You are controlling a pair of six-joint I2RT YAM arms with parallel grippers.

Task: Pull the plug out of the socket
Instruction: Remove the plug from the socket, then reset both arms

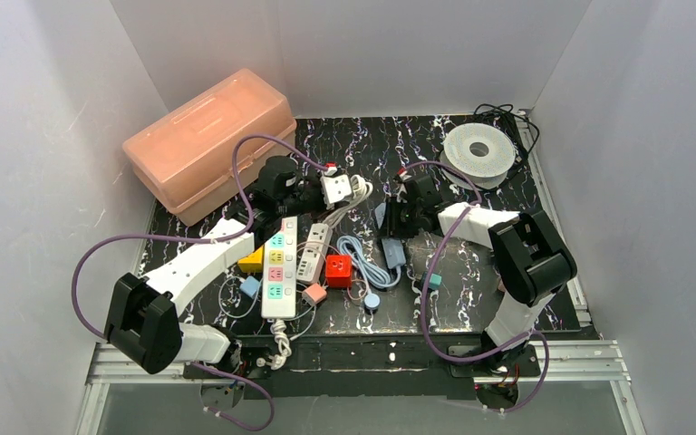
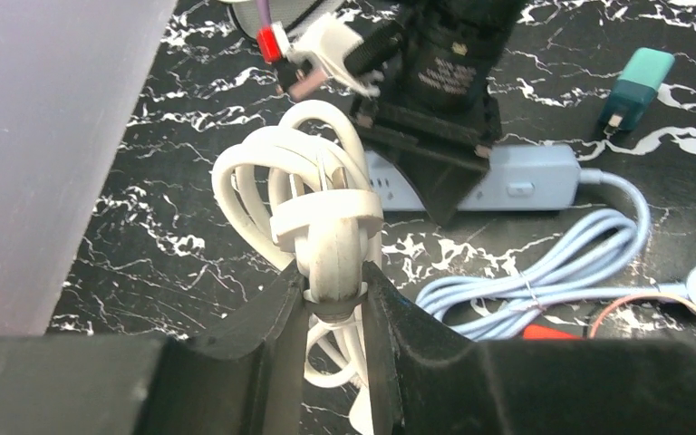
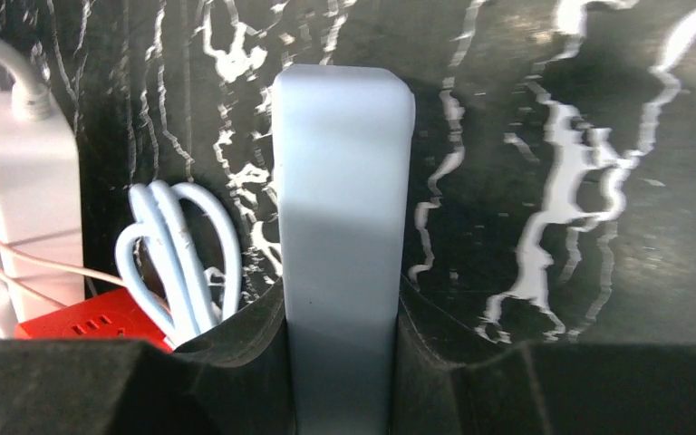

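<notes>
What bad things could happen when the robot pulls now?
The left claw pinches the bundled white cord's hard plug, which might slip or get strained. The right claw grips only the smooth sides of the pale blue power strip; it could slide out.

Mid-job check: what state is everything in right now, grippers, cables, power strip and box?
Left gripper, shut on the plug of the coiled white cable bundle.
Coiled white cable bundle, looped, its plug pinched in the left gripper.
Right gripper, shut on the pale blue plastic power strip.
Pale blue plastic power strip, clamped across its width by the right gripper.
Translucent peach plastic box, lid closed.
Pale blue cable, coiled, lying ungripped.
</notes>
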